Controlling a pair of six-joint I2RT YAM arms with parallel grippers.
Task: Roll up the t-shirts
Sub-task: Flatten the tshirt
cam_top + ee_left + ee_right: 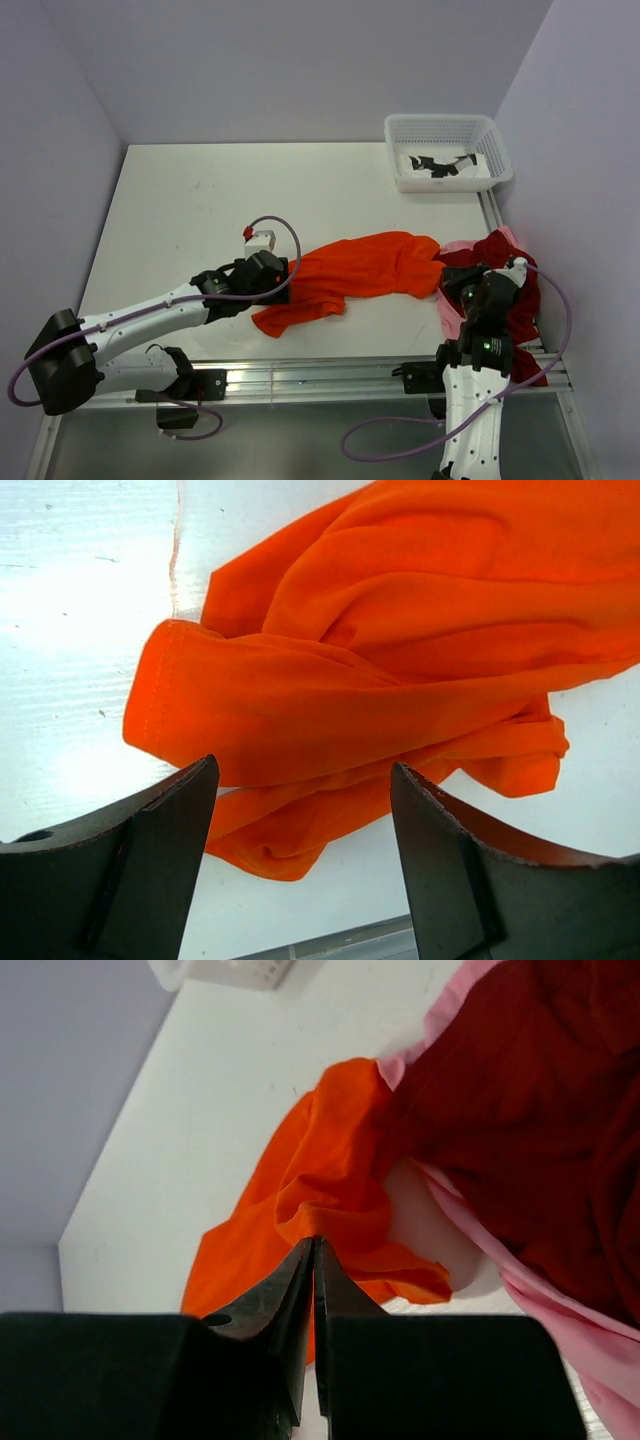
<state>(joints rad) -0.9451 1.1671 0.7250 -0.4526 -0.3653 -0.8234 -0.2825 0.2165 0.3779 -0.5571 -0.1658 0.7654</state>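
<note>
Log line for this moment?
left hand open over orange t-shirt | right hand shut, empty | orange t-shirt crumpled, unrolled | dark red t-shirt atop pink t-shirt

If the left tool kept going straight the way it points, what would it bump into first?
Probably the orange t-shirt: the left tool is open, and the crumpled cloth lies right ahead of it. How near it is, I cannot tell.

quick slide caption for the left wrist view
Left pincer open over the crumpled orange t-shirt on the white table.
</note>
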